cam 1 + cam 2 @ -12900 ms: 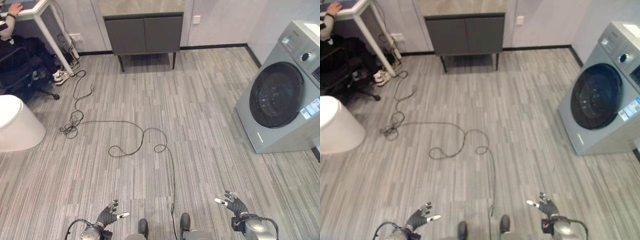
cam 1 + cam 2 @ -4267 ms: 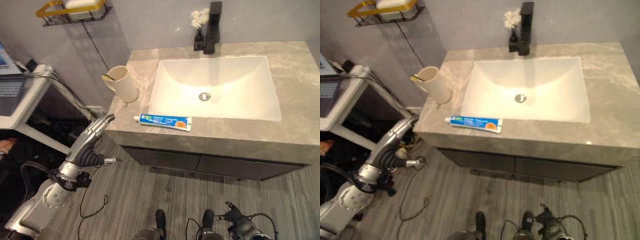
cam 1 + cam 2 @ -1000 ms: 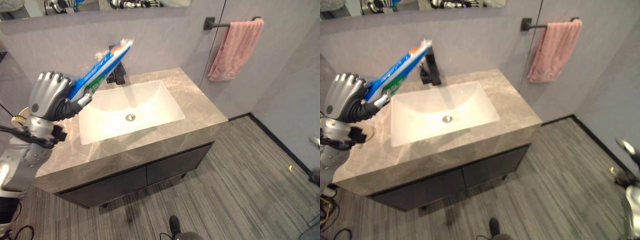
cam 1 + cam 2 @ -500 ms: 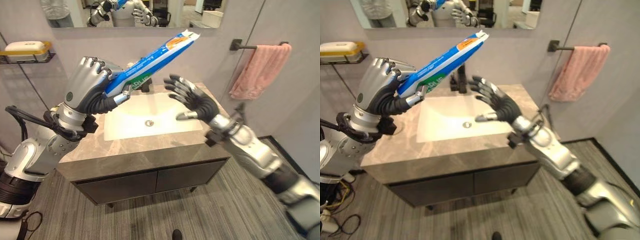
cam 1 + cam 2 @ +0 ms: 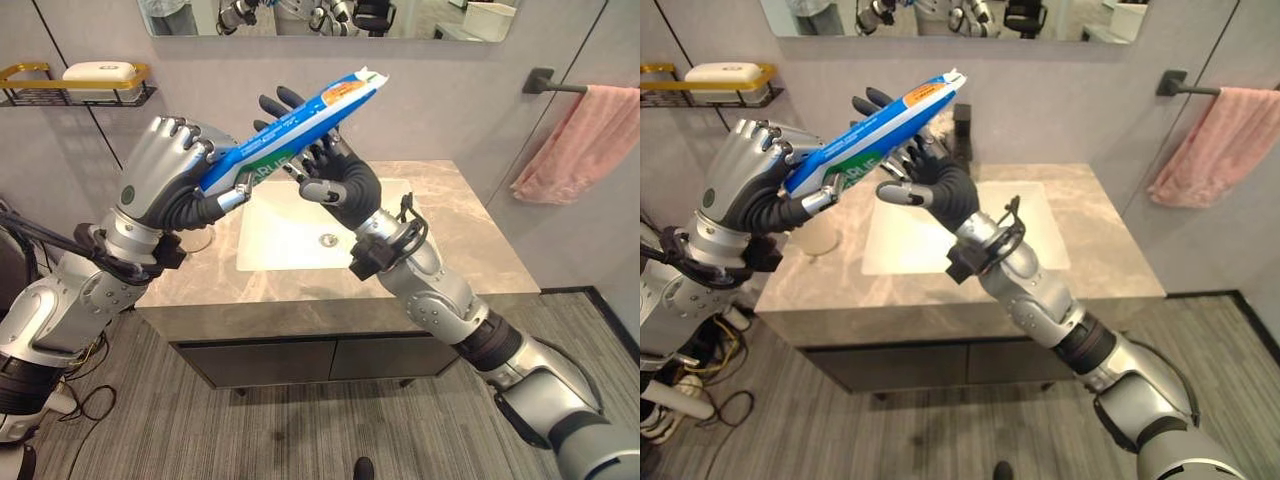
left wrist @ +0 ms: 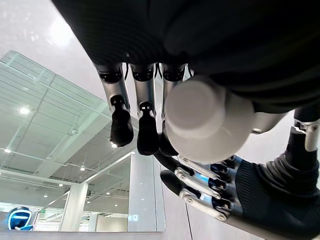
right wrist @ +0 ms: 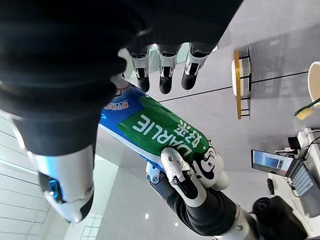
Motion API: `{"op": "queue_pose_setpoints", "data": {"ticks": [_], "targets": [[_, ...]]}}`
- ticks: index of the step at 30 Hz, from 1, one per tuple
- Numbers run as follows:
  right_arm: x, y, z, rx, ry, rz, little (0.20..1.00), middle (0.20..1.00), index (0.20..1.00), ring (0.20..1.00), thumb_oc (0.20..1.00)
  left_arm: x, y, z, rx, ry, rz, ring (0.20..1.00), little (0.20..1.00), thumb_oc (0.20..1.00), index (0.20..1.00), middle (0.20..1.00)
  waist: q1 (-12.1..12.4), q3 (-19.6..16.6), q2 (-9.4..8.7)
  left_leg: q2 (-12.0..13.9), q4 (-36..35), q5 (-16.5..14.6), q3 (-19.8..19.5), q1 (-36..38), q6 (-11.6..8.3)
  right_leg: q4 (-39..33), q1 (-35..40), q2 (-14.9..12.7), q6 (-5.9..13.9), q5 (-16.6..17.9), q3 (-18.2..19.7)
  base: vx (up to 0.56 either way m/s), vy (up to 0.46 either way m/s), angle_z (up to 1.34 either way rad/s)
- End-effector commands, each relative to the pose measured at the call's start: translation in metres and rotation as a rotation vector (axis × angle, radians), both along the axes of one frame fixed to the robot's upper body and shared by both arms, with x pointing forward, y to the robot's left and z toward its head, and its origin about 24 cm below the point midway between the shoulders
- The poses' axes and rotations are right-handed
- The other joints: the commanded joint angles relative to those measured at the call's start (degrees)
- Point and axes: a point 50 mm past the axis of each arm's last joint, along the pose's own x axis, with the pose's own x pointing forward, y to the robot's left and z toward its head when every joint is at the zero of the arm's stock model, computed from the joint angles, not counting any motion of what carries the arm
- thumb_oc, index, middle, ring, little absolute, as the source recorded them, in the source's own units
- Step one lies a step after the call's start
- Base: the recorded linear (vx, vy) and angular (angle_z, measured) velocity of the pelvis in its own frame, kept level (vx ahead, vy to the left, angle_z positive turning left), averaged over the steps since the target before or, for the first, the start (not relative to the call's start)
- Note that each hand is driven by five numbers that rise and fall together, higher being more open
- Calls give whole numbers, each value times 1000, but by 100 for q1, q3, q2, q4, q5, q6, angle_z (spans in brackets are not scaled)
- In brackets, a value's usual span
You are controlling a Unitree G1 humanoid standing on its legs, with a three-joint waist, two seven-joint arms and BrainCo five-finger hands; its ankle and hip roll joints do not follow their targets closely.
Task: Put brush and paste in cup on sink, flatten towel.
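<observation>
The left hand (image 5: 165,178) grips the paste (image 5: 290,135) aloft; the right hand (image 5: 335,180), fingers spread, reaches it. It is not yet in the cup (image 5: 818,238). The brush may already be in there, and the towel (image 5: 580,145) hangs bunched.

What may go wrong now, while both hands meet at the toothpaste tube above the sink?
The left robot hand grips only the cap end of the toothpaste tube, so it may swing or slip when the open right robot hand touches it. If it drops, it may land in the sink basin, away from the cup.
</observation>
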Motion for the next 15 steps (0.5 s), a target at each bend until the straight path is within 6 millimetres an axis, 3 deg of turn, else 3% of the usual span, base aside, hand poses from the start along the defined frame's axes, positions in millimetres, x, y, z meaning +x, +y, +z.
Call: {"op": "queue_pose_setpoints", "data": {"ticks": [1, 6, 9, 12, 14, 15], "targets": [[-18, 17, 58, 144, -212, 87, 1000, 1000, 1000, 1000, 1000, 3, 4, 1, 10, 27, 2, 200, 200, 200, 200, 200, 47, -23, -254, 70, 42, -102, -324, 107, -98, 5, 383, -479, 395, -279, -4, 12, 3, 7], [-18, 23, 61, 203, -180, 91, 1000, 1000, 1000, 1000, 1000, 10, 10, -19, 13, 125, 47, 200, 200, 200, 200, 200, 94, -12, -257, 67, 42, -90, -378, 81, -86, 5, 391, -480, 381, -290, -31, 5, 8, 9], [-18, 25, 58, 215, -163, 83, 598, 598, 598, 598, 598, 12, 14, -33, 32, 190, 80, 200, 200, 200, 200, 200, 123, -3, -264, 62, 42, -80, -391, 66, -78, 5, 387, -478, 377, -288, -36, 0, 6, 3], [-18, 25, 58, 225, -157, 80, 514, 514, 514, 514, 514, 13, 18, -42, 29, 227, 103, 200, 200, 200, 200, 200, 135, 9, -274, 69, 42, -75, -402, 44, -71, 5, 372, -479, 377, -283, -41, 0, 0, 0], [-16, 23, 57, 224, -152, 63, 357, 357, 357, 357, 357, 13, 21, -49, 27, 262, 113, 200, 200, 200, 200, 200, 136, 17, -283, 72, 42, -70, -405, 33, -72, 5, 361, -480, 378, -281, -48, 0, 0, 0], [-16, 22, 57, 230, -152, 57, 200, 200, 200, 200, 200, 12, 21, -52, 26, 274, 115, 200, 200, 200, 200, 200, 137, 28, -288, 75, 42, -71, -409, 26, -71, 5, 355, -483, 377, -279, -52, 0, 0, 0]]}}
